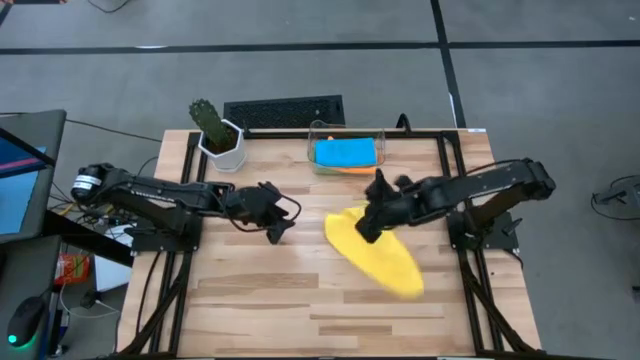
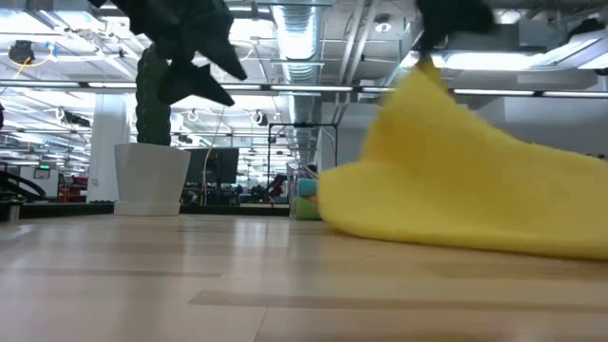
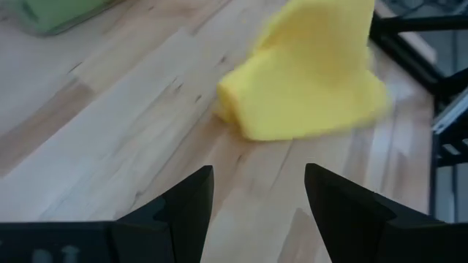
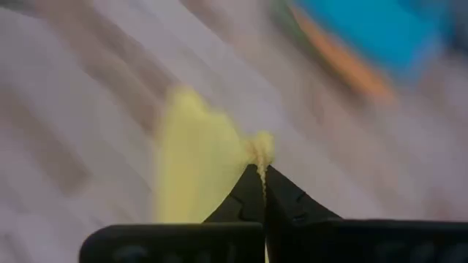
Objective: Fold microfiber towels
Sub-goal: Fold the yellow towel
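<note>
The yellow towel (image 1: pixel 375 250) lies right of the table's middle, partly lifted; it also shows in the low view (image 2: pixel 465 180) and in the left wrist view (image 3: pixel 307 73). My right gripper (image 1: pixel 368 228) is shut on its raised part above the table. My left gripper (image 1: pixel 275 232) is open and empty, left of the towel, above the table. The blue towel (image 1: pixel 345 152) lies folded on an orange one (image 1: pixel 350 169) in the clear bin (image 1: pixel 315 140) at the far edge. A green cloth (image 3: pixel 51 11) shows at the edge of the left wrist view. My right gripper pinches a small bunched bit of the yellow towel's upper edge (image 4: pixel 260 150) between its two fingertips, from above. That part is lifted and the cloth slopes down from it; the towel's lower part (image 2: pixel 532 228) lies on the table.
A white pot with a cactus (image 1: pixel 218 135) stands at the far left of the table. A dark keyboard-like grille (image 1: pixel 285 110) lies behind the far edge. Bare wood (image 1: pixel 300 300) stretches along the near side of the table.
</note>
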